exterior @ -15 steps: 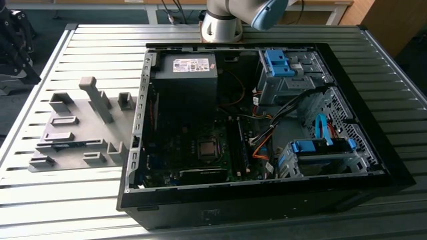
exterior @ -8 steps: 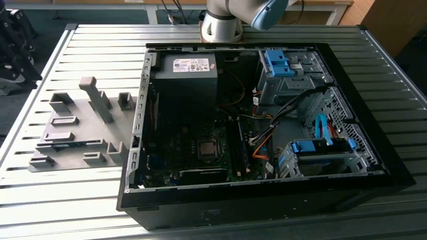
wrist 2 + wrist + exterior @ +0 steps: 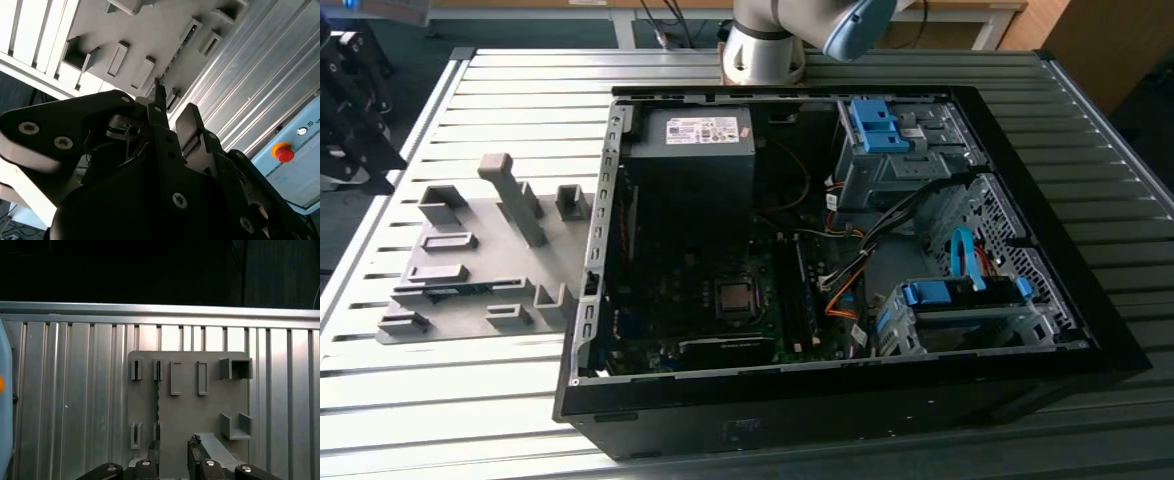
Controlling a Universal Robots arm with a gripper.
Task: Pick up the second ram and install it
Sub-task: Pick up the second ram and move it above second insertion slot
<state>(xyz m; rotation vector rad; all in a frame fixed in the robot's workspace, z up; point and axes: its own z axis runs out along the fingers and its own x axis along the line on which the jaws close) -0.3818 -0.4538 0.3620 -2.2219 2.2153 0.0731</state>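
The second ram is a thin dark stick standing on edge in slotted holders of a grey fixture plate. It also shows as a thin line in the second wrist view, and as a dark strip on the plate at the exterior view's left. My gripper hangs well above the plate, open, with nothing between its fingers. In the first wrist view the stick's line runs toward one finger rather than the gap. In the second wrist view the gripper also stands open.
An open black computer case lies on the slatted metal table, to the right of the plate in the exterior view. Inside are a motherboard, cables and blue drive-bay latches. The arm's base stands behind the case. A tall grey post rises from the plate.
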